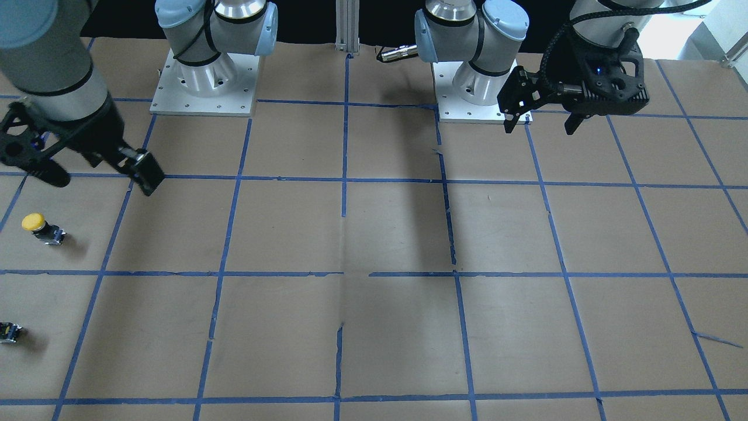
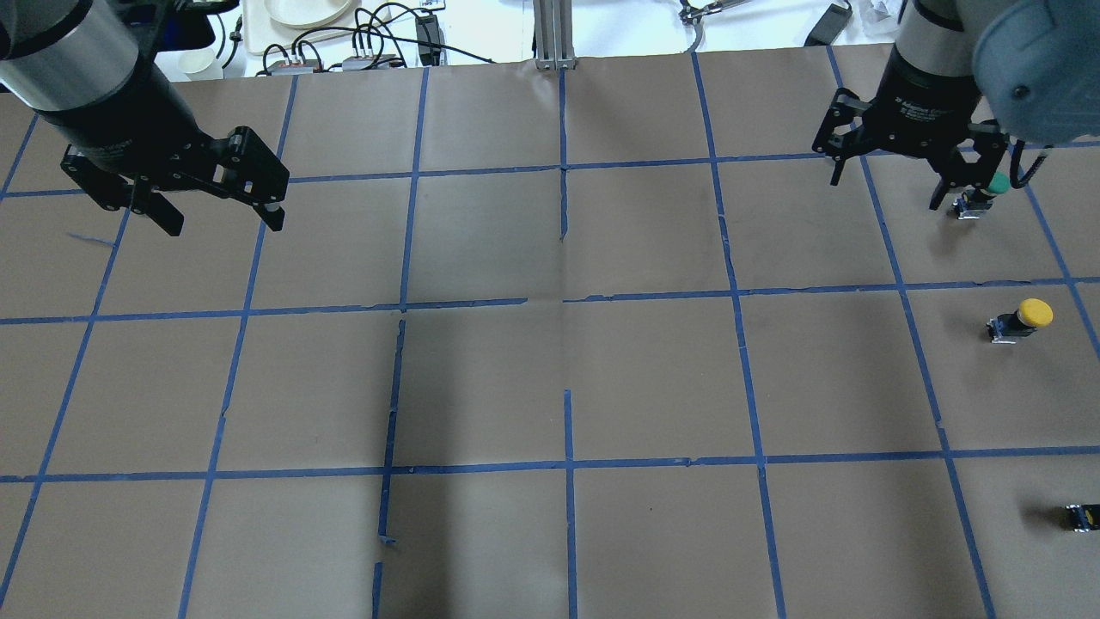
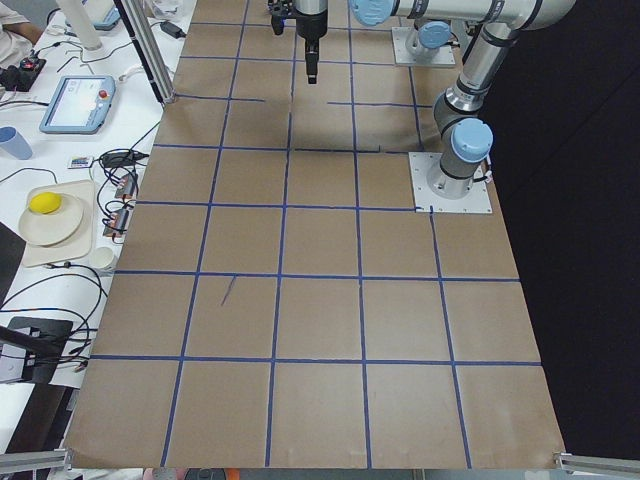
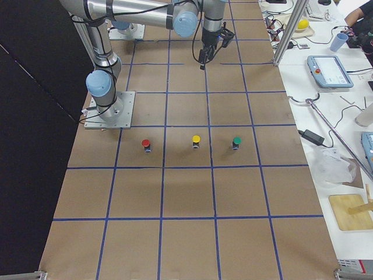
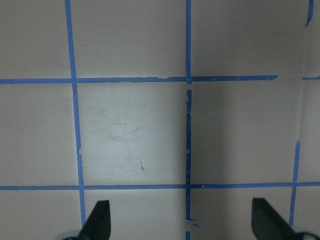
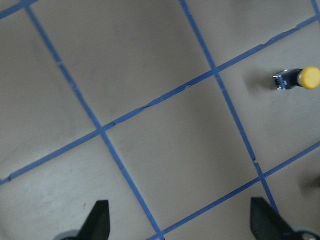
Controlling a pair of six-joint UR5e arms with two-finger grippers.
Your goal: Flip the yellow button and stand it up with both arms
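Note:
The yellow button (image 2: 1023,320) stands upright on the brown paper at the right of the overhead view, with its yellow cap pointing up. It also shows in the front view (image 1: 41,227), the right wrist view (image 6: 300,78) and the exterior right view (image 4: 196,141). My right gripper (image 2: 885,193) hangs open and empty above the table, beyond the button and apart from it; it also shows in the front view (image 1: 102,182) and its own wrist view (image 6: 180,222). My left gripper (image 2: 222,222) hangs open and empty over the far left squares; it also shows in the front view (image 1: 540,128) and its wrist view (image 5: 181,220).
A green-capped button (image 2: 984,193) stands just by the right gripper's finger. A small dark block (image 2: 1083,516) lies at the right edge. The exterior right view shows a red button (image 4: 145,144) and the green one (image 4: 236,142) either side of the yellow. Blue tape grids the table.

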